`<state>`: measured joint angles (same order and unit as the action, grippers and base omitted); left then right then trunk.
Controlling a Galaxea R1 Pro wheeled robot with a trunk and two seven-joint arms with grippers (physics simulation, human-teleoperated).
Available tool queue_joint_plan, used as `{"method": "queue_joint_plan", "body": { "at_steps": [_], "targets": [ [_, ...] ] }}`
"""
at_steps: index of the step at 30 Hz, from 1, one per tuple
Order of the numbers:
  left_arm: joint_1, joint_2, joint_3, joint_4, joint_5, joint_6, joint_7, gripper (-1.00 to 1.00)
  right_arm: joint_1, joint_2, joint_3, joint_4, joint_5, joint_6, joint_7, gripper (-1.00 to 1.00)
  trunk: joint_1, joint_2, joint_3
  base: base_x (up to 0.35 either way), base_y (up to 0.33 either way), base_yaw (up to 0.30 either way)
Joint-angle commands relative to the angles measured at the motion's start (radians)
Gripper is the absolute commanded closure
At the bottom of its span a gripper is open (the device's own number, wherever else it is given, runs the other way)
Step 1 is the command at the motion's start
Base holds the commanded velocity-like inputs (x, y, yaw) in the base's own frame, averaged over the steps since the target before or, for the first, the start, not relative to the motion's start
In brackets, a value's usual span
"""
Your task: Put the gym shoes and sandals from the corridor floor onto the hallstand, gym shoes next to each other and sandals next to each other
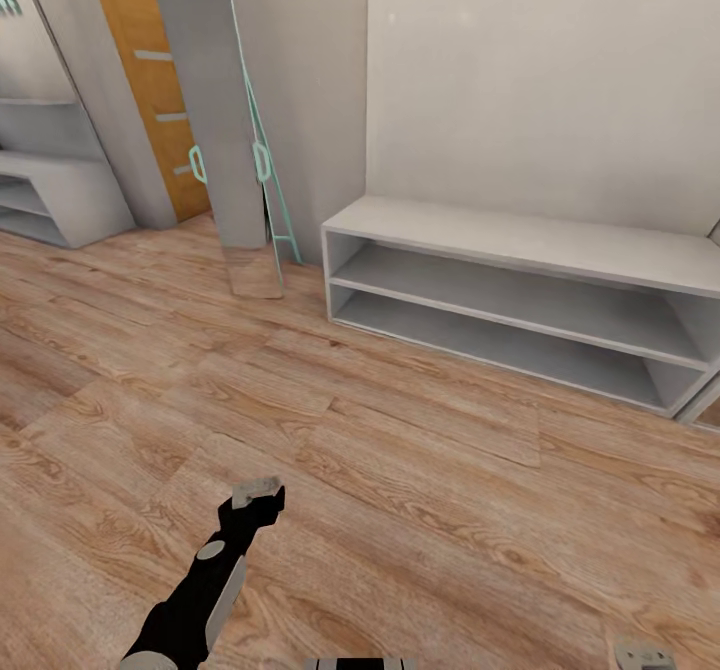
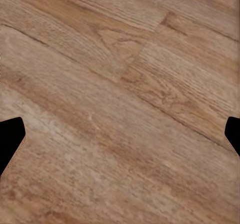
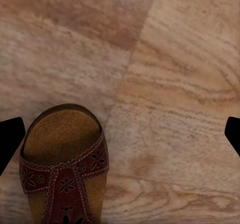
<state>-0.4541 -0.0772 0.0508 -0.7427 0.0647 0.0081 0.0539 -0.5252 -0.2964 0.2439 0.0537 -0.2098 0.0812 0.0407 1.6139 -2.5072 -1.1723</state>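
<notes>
A brown leather sandal (image 3: pixel 64 166) with a grainy tan insole and flower-punched straps lies flat on the wood-plank floor (image 3: pixel 170 103), low and left in the right wrist view, between the right gripper (image 3: pixel 120 134)'s spread fingertips. The left gripper (image 2: pixel 120 139) is likewise open over bare grained planks. The pale grey hallstand (image 1: pixel 520 295), boxy with two open shelves, stands right of centre in the head view, beside a leaning mirror (image 1: pixel 215 110).
</notes>
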Motion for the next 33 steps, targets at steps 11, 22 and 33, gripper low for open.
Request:
{"method": "queue_joint_plan", "body": {
  "at_steps": [11, 22, 33],
  "targets": [
    [0.0, 0.0, 0.0, -0.049, 0.001, -0.002, 0.001, -1.0, 0.015, 0.0, 0.0, 0.0, 0.001, 0.001, 0.006, -1.0, 0.0, 0.0, 0.0, 0.0, 0.0, 0.0],
    [0.0, 0.001, 0.001, -0.131, 0.0, -0.003, 0.0, -1.0, 0.024, 0.004, 0.001, 0.0, 0.001, 0.002, 0.008, -1.0, 0.004, -0.002, -0.031, 0.0, 0.0, 0.0],
    [0.0, 0.005, 0.006, -0.194, -0.001, -0.003, 0.0, -1.0, 0.026, 0.026, 0.002, 0.0, 0.002, 0.044, 0.008, -1.0, 0.004, -0.002, -0.031, 0.0, 0.0, 0.0]
  ]
}}
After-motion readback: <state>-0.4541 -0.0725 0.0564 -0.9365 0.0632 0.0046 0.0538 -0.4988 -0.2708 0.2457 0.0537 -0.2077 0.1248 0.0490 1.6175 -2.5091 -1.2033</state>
